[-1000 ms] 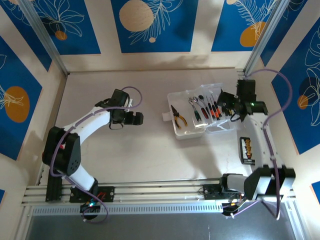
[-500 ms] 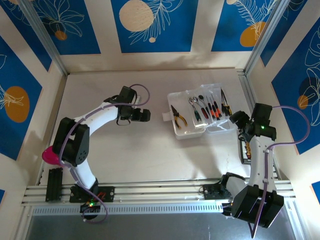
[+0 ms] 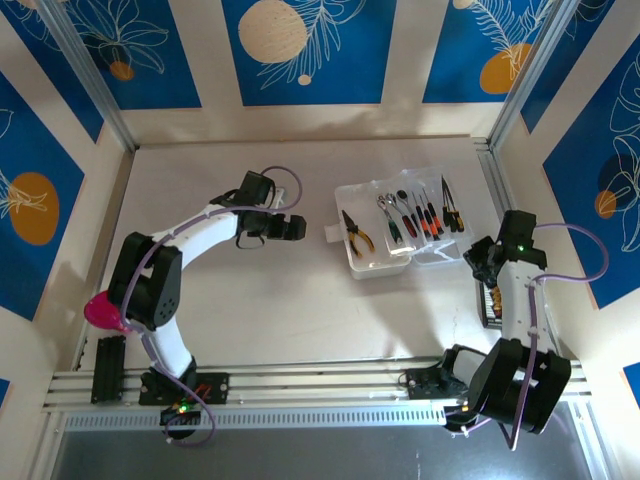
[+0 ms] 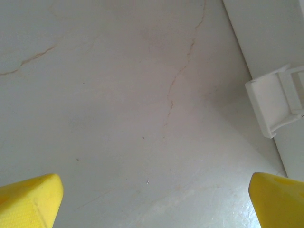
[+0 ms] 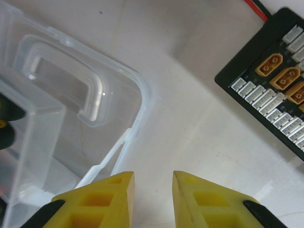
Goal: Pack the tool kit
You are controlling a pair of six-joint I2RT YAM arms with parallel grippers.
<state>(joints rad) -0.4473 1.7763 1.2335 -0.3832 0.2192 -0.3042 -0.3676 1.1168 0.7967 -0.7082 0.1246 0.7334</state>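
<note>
Fig. L gripper (image 4: 152, 204): bare tabletop (image 4: 118, 95) ahead, free passage; white case tab (image 4: 275, 102) juts in at its right. R gripper (image 5: 152, 194): narrow tabletop lane ahead, betw. clear case (image 5: 138, 95) at left & black connector board (image 5: 275, 80) at right.

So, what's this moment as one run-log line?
left gripper: open, over table | right gripper: jaws narrowly apart, empty, beside tool case | screwdrivers, pliers: in case

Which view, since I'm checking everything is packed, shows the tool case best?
Top external: the whole open tool case shows, tools lying inside. Right wrist shows one clear corner with its moulded handle; left wrist shows its white tab at the frame's right edge.
</note>
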